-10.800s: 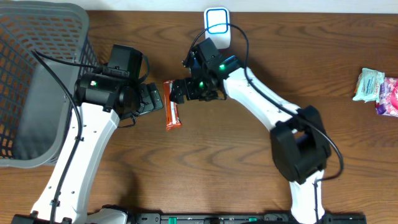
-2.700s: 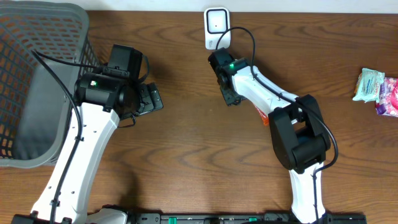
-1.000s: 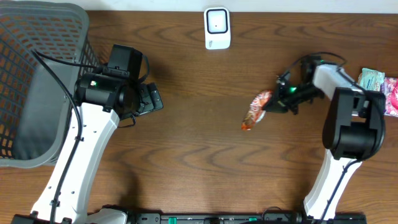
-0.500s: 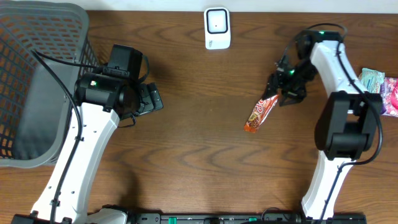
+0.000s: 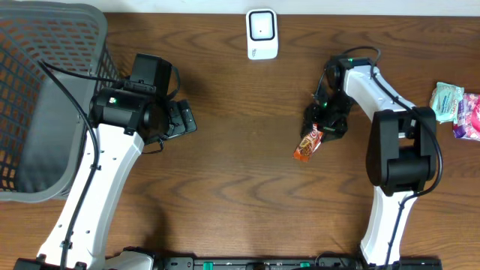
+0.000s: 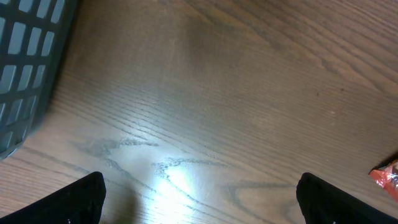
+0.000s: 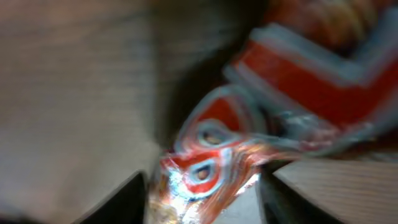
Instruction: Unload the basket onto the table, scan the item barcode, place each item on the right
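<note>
The item, an orange-red snack bar, lies on the wooden table right of centre, slanting down to the left. My right gripper hangs over its upper end. In the right wrist view the blurred wrapper fills the space between the two dark fingers of the right gripper. Whether they press on it is unclear. The white barcode scanner stands at the table's back edge. My left gripper is open over bare wood at the left. The left wrist view has that gripper empty, with a corner of the bar at its right edge.
A grey mesh basket fills the far left, and its wall also appears in the left wrist view. A pale green packet and a pink one lie at the right edge.
My right arm swung right with the bar, set it on the table and moved over its upper end. The bar shifted well to the right. The left arm has not moved.
</note>
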